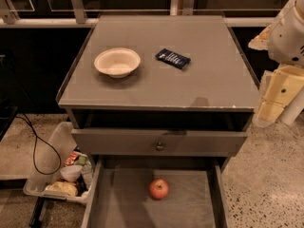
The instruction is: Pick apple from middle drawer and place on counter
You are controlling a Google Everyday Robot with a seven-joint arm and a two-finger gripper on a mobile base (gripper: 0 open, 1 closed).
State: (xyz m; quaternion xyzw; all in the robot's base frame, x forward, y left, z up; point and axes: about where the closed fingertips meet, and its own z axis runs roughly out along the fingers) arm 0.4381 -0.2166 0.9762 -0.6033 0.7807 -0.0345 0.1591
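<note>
**Apple in open drawer, hand off to the right of the counter**

Obs. 1: apple (pixel 159 189). Red with a paler patch, resting on the flat grey floor of the middle drawer (pixel 128 205). It lies roughly midway between the drawer's left and right walls, towards the back, and touches neither wall. Nothing else shows in the drawer.

Obs. 2: middle drawer. Pulled out towards the camera, below a grey drawer front (pixel 118 141) that carries a small round knob (pixel 159 146). That front stands slightly out from the cabinet, with a dark gap above it.

Obs. 3: counter (pixel 209 84). Smooth grey top with a thin raised rim. Two items on it, both around the middle, front to back: a beige bowl (pixel 117 61) upright at left, and a dark blue packet (pixel 173 58) lying flat just right of centre. The two are apart, not touching.

Obs. 4: hand (pixel 274 99). Cream-coloured, hanging beside the right edge of the counter well above the level of the top, under the white arm (pixel 289 30). Well apart from the apple. How wide it stands: fully open.

Obs. 5: floor. A clear plastic bin (pixel 50 163) with wrappers and scraps sits left of the cabinet. A black cable (pixel 35 148) loops over it.
</note>
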